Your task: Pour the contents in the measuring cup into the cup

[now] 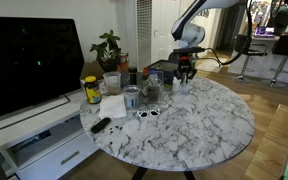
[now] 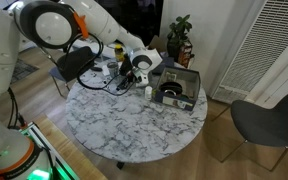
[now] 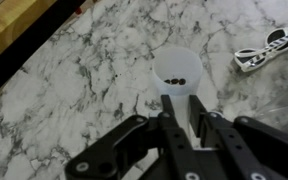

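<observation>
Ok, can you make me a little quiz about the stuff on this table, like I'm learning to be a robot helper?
1. True or false: in the wrist view, the white cup is empty.
2. Pick one. The table top looks like: A) plain wood, B) white stone with grey veins, C) green cloth.
3. Fill in the gap: in the wrist view, a pair of ______ lies flat on the table, apart from the cup.

Key
1. False. A few small dark pieces sit in the bottom.
2. B.
3. sunglasses
</observation>
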`<state>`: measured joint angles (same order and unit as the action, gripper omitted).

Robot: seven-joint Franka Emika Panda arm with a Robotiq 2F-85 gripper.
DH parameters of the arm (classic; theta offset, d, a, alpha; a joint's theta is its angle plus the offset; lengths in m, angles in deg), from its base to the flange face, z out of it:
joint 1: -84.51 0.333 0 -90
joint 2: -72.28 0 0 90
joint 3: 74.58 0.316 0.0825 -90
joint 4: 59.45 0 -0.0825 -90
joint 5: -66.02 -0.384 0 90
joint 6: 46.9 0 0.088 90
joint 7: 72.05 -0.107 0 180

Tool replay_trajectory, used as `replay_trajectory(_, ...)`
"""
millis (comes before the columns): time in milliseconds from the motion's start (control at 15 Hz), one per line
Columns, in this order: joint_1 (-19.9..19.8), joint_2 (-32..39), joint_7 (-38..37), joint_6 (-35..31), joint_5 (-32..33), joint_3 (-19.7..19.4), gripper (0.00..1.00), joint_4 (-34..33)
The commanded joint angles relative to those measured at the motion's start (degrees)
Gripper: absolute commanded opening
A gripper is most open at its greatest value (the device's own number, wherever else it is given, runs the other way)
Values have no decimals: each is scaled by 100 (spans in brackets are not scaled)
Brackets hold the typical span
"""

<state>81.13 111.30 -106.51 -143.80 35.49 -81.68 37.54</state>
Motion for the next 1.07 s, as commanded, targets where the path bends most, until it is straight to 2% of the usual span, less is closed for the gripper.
replay_trajectory(0,231,-312,-603,106,355,12,5,-259)
replay_trajectory(333,459,-478,-1098,-238,582,116,5,-565)
replay_trajectory(1000,847,-458,-1638,-1985,1202,246,5,-725)
